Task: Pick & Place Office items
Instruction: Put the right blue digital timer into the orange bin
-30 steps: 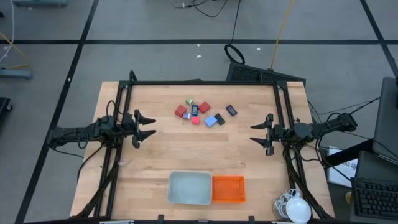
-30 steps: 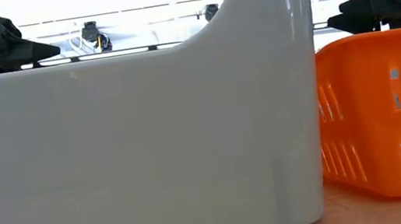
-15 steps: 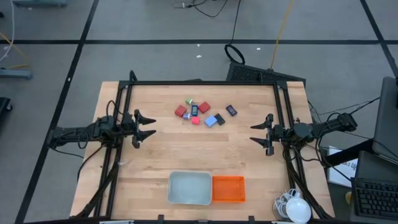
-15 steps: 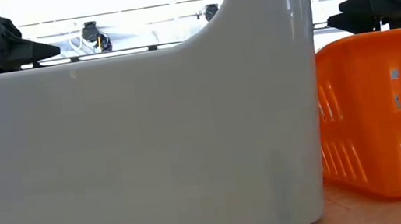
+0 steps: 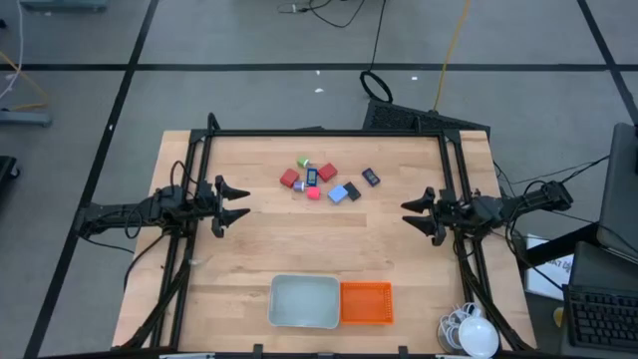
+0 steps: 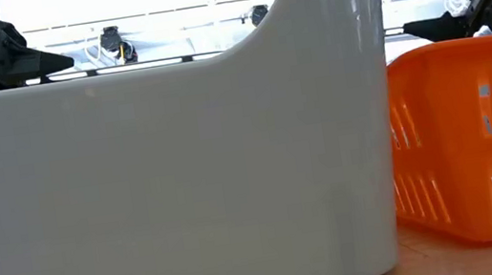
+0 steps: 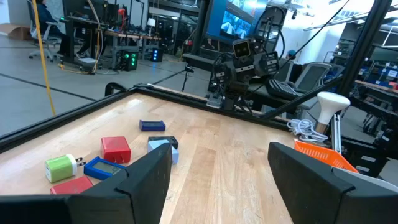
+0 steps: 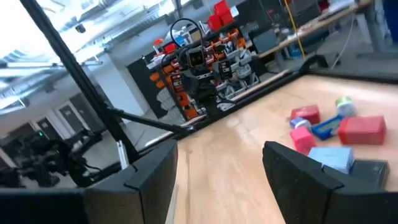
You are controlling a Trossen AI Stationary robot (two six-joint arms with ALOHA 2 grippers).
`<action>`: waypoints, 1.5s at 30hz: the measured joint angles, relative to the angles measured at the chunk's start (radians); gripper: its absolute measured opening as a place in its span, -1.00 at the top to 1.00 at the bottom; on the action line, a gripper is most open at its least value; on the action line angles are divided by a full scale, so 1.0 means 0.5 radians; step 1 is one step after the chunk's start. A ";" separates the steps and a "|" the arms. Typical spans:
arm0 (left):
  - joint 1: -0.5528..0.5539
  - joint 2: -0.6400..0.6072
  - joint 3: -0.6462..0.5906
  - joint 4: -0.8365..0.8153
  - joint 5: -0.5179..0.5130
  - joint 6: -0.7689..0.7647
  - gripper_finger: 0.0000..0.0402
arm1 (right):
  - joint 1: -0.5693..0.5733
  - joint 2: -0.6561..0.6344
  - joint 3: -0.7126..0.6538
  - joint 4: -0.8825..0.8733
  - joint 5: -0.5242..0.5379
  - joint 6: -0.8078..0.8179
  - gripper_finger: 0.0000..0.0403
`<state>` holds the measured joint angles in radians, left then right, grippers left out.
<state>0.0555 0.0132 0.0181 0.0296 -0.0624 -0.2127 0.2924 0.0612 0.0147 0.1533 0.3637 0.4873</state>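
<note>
High view: office items clustered toward the far middle of the surface, well apart from tray and basket at the near edge. Left hand and right hand facing inward from either side, both spread apart and empty. Items between them, slightly farther back; black piece nearest the right hand, red block nearest the left.

Low view: tray wall blocking the items; both hands above.

Left wrist view: green block, red block ahead, off to one side.

Right wrist view: cluster ahead, off to one side, red block close.
</note>
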 joint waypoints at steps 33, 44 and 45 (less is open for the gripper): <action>0.001 0.000 -0.001 0.000 0.000 0.000 -0.35 | -0.241 1.112 0.157 0.714 0.685 -0.059 -0.50; 0.001 0.000 -0.001 0.001 0.003 -0.001 -0.35 | -0.615 1.813 0.723 0.220 0.526 -0.124 -0.56; 0.000 -0.001 -0.001 0.001 0.003 0.000 -0.35 | -0.660 1.881 0.751 0.187 0.469 -0.125 -0.56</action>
<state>0.0555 0.0128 0.0177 0.0299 -0.0608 -0.2127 -0.0374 1.0017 0.3903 0.2466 0.5984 0.4248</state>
